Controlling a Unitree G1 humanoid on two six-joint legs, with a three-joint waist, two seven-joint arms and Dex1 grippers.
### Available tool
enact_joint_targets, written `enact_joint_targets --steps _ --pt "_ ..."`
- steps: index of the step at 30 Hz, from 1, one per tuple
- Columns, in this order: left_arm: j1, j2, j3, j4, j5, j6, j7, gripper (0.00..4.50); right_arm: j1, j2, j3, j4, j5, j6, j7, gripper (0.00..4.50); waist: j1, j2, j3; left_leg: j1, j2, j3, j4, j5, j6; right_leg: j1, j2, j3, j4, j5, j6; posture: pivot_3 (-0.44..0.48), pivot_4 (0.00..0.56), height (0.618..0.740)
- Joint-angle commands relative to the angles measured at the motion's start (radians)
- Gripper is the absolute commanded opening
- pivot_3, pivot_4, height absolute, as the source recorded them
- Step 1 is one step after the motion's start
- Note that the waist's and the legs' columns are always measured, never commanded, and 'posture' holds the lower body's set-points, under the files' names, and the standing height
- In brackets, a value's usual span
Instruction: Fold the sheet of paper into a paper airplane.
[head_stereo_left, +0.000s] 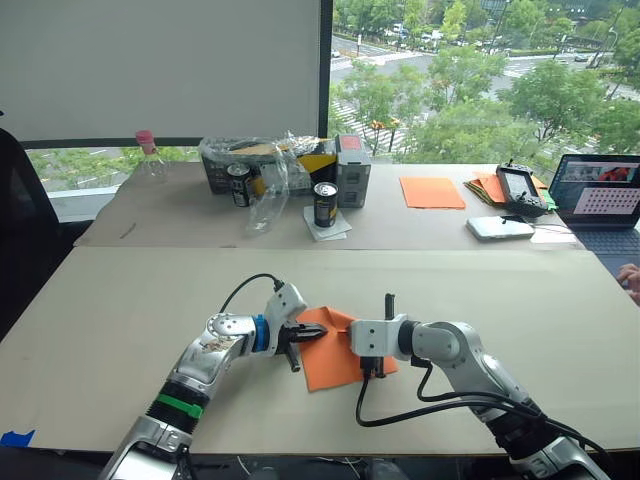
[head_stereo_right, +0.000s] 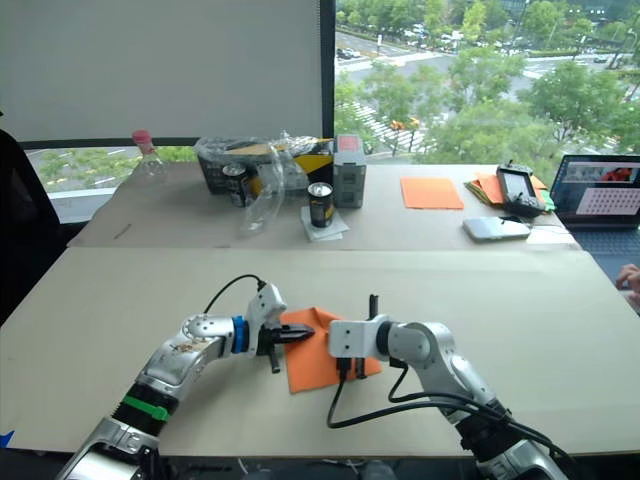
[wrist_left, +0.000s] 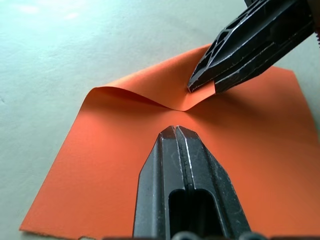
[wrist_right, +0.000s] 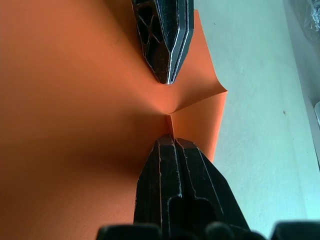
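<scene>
Left gripper (head_stereo_left: 312, 336), in the left eye view, has its fingers pressed together, the tip resting over the far-left part of the paper (head_stereo_left: 335, 365) on the tabletop (head_stereo_left: 120, 330). Right gripper (head_stereo_left: 352, 336) faces it from the other side, tip on the paper just beside the left gripper's tip. Beyond both grippers stand a can (head_stereo_left: 325, 204), a crate (head_stereo_left: 262, 160) and a flat orange sheet (head_stereo_left: 432, 192); a laptop (head_stereo_left: 601, 195) sits far to the right.

Left wrist view: the left gripper (wrist_left: 175, 129) is closed with nothing between its fingers, lying on the paper (wrist_left: 100, 165). Ahead of it the right gripper (wrist_left: 192, 87) pinches a raised fold of the paper.

Right wrist view: the right gripper (wrist_right: 167, 137) is closed on a small ridge of paper (wrist_right: 60, 100); the left gripper (wrist_right: 167, 80) points at it, tip close, on the paper.
</scene>
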Motion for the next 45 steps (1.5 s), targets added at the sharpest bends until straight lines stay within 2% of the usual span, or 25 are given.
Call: enact_joint_targets --steps 1,11,19,27,37,45 --pt "-0.002 -0.012 0.047 -0.074 -0.065 0.011 -0.02 0.0 0.028 0.004 0.059 0.056 -0.028 0.037 0.028 0.03 -0.005 0.0 0.0 0.0 0.0 0.0 -0.001 0.0 0.0 0.0 0.0 0.0 0.0 0.0 0.0 0.0 0.15 0.715" --pt "-0.037 -0.063 0.033 -0.015 -0.033 -0.01 0.016 0.0 0.03 0.006 0.063 0.062 -0.03 0.047 0.027 0.03 -0.009 0.0 0.0 0.0 0.0 0.0 -0.002 0.0 0.0 0.0 0.0 0.0 -0.001 0.0 0.0 0.0 0.15 0.715" --pt "-0.093 -0.107 -0.003 0.133 0.065 -0.059 0.085 0.0 0.036 0.001 0.06 0.046 -0.032 0.06 0.03 0.03 -0.008 0.0 0.0 0.0 0.0 0.0 -0.002 0.0 0.0 0.0 0.0 0.0 -0.002 0.0 0.0 0.0 0.15 0.715" --pt "-0.133 -0.154 0.019 0.255 0.105 -0.109 0.147 0.0 0.045 -0.004 0.062 0.03 -0.031 0.073 0.034 0.03 -0.004 0.0 0.0 0.0 0.0 0.0 -0.002 0.0 0.0 0.001 0.0 0.0 -0.002 0.0 0.0 0.0 0.15 0.715" --pt "-0.142 -0.13 0.035 0.362 0.144 -0.162 0.203 0.0 0.049 -0.006 0.065 0.02 -0.028 0.082 0.035 0.03 -0.004 0.0 0.0 0.0 0.0 0.0 -0.002 0.0 0.0 0.001 0.0 0.0 -0.002 0.0 0.0 0.0 0.15 0.715" --pt "-0.178 -0.095 0.07 0.436 0.167 -0.145 0.3 0.0 0.046 -0.008 0.069 0.021 -0.026 0.086 0.039 0.03 -0.007 -0.001 0.0 0.001 0.0 0.0 -0.003 0.0 0.0 0.001 0.0 0.0 -0.002 0.0 0.001 0.0 0.15 0.715"
